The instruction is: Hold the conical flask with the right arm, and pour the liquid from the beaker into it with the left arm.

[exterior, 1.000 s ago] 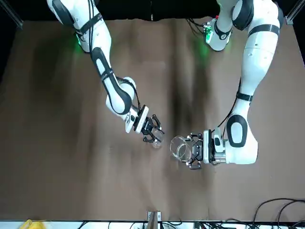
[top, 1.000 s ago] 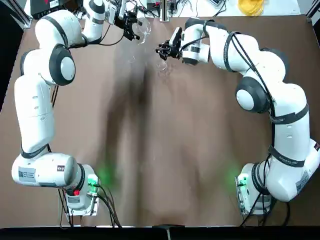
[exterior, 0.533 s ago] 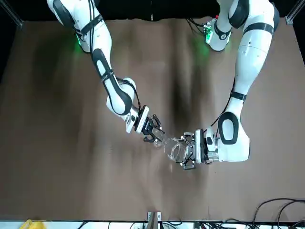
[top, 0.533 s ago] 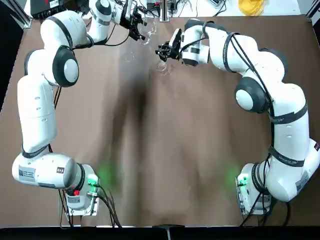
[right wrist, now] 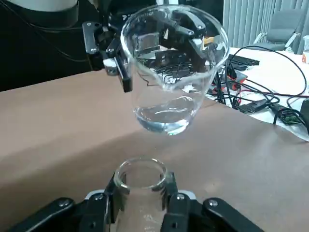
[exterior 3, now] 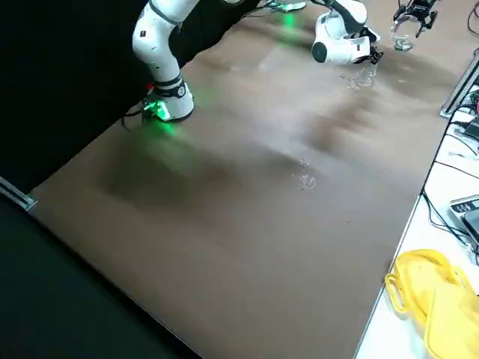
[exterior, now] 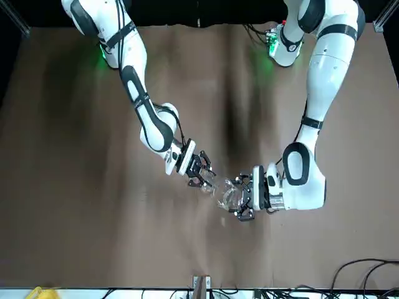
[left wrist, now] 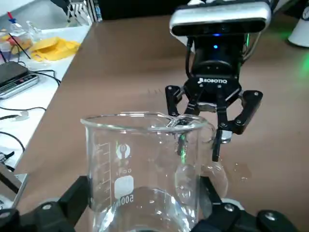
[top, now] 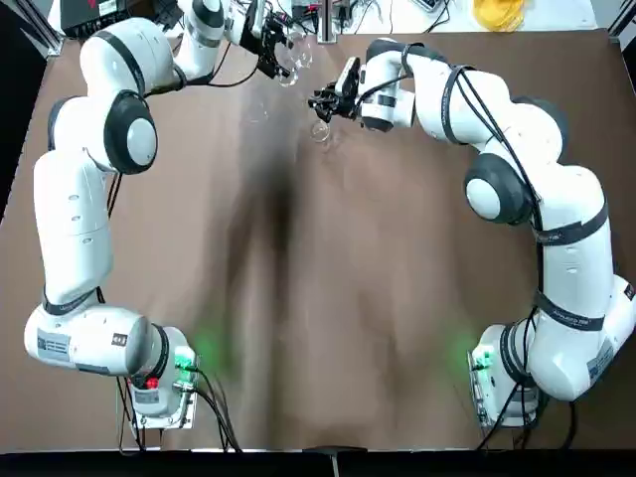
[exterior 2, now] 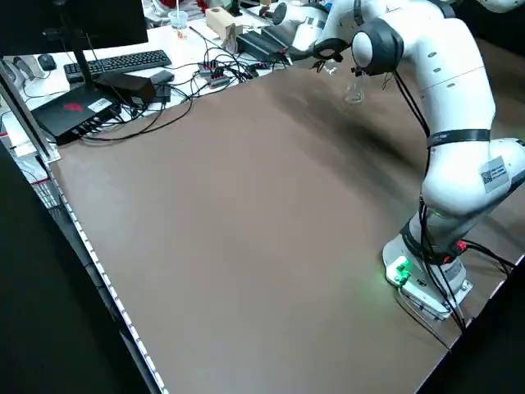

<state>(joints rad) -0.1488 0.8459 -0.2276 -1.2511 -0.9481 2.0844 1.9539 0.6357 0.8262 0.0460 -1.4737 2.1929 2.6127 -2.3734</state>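
Brown covering spreads over the surface [top: 348,298], with a yellow cloth [exterior: 42,293] at its edge. Above it, the conical flask [right wrist: 141,203] sits between the closed-in fingers of the right gripper [right wrist: 142,193]. Just beside and higher, the beaker [right wrist: 174,72], tilted and holding clear liquid [right wrist: 166,116], is clamped by the left gripper [left wrist: 145,193].

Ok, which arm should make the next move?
Left, I'd say: its gripper holds the clear glass beaker, liquid inside, above the clear narrow-necked flask in the right gripper.
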